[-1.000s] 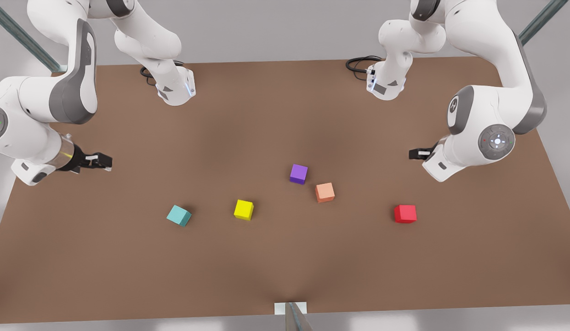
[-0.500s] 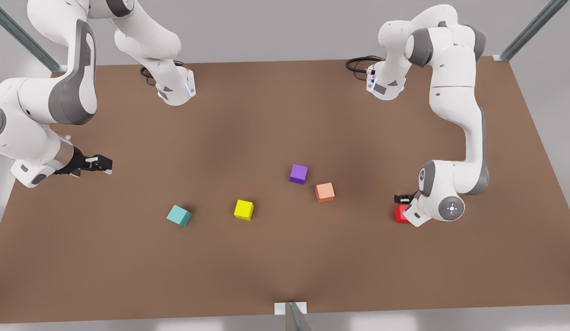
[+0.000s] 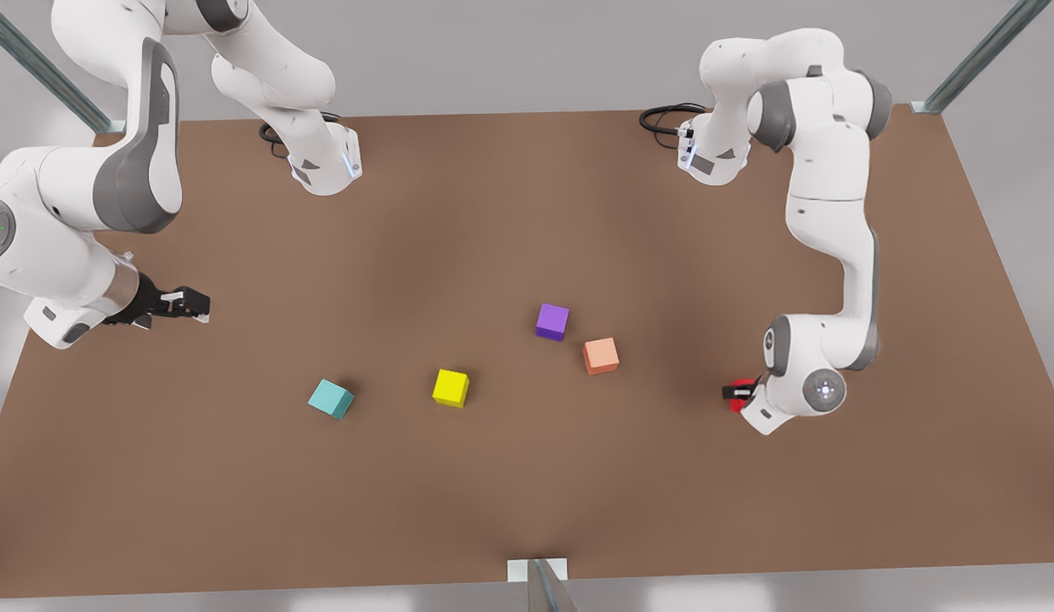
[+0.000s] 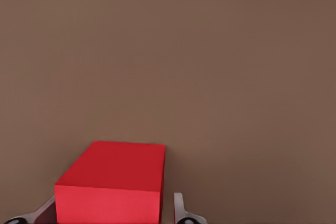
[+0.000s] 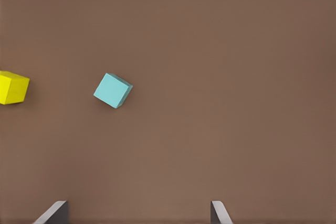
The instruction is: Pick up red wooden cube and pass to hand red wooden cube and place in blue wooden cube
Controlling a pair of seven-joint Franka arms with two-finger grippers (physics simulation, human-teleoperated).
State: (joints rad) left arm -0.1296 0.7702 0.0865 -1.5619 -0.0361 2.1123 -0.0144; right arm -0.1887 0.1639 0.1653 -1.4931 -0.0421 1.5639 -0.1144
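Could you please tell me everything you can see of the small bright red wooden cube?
The small bright red wooden cube is plain, matte and unmarked, with sharp edges and flat faces. It sits flat on the brown table toward the front view's right, apart from the other cubes. The left gripper has come down over it, so the front view shows just a sliver of red. In the left wrist view the whitish fingertips flank it, a slight gap showing on one side.
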